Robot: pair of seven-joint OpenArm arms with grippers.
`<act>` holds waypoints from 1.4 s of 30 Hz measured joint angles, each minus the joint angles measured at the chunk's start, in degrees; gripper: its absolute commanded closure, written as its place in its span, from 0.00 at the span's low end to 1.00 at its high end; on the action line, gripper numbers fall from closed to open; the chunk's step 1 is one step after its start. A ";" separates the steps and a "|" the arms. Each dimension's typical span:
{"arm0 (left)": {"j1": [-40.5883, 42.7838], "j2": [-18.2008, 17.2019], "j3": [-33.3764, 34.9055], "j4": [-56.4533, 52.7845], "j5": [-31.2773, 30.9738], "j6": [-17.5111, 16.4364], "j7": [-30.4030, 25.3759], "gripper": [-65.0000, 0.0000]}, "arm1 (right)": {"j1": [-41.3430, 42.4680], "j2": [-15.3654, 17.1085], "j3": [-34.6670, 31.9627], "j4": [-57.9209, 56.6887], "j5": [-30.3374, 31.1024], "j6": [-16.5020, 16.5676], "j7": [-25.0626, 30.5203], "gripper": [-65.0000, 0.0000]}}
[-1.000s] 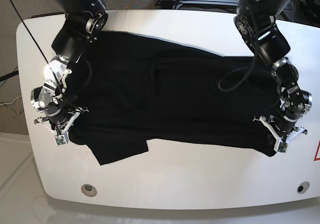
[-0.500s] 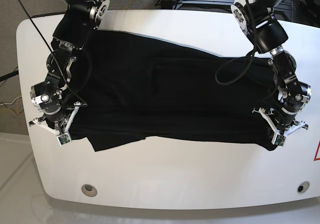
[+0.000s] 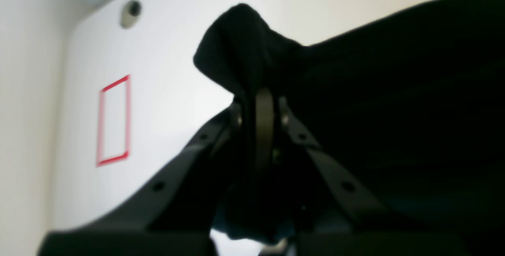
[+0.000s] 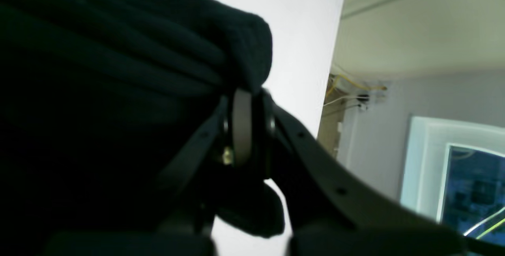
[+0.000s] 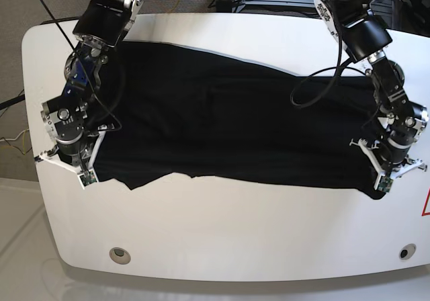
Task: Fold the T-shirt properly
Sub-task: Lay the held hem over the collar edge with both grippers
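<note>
Both my grippers clamped on the black T-shirt [image 5: 228, 133], one at each end of its near edge.

My left gripper [image 5: 386, 182] has its jaws closed on a bunched fold of the cloth, my right gripper [image 5: 79, 171] the same on the opposite end. The shirt stretches across the white table [image 5: 235, 234], spanning most of it, with the near hem held up off the table and slightly uneven towards my right.

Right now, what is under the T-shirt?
The white table lies under the T-shirt, bare along its near and far edges. Whatever sits beneath the cloth's middle is covered. Both the left gripper and the right gripper pinch its corners.
</note>
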 measured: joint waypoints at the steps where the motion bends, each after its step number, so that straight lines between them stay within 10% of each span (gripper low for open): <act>1: 0.35 -0.07 -0.02 0.61 0.24 0.00 0.72 0.96 | -0.46 0.00 0.00 0.50 0.13 0.04 0.00 1.00; 42: 12.46 -1.51 -3.58 7.30 -0.26 -0.39 1.90 0.96 | -19.19 -0.26 2.62 8.00 1.33 0.07 -0.52 1.00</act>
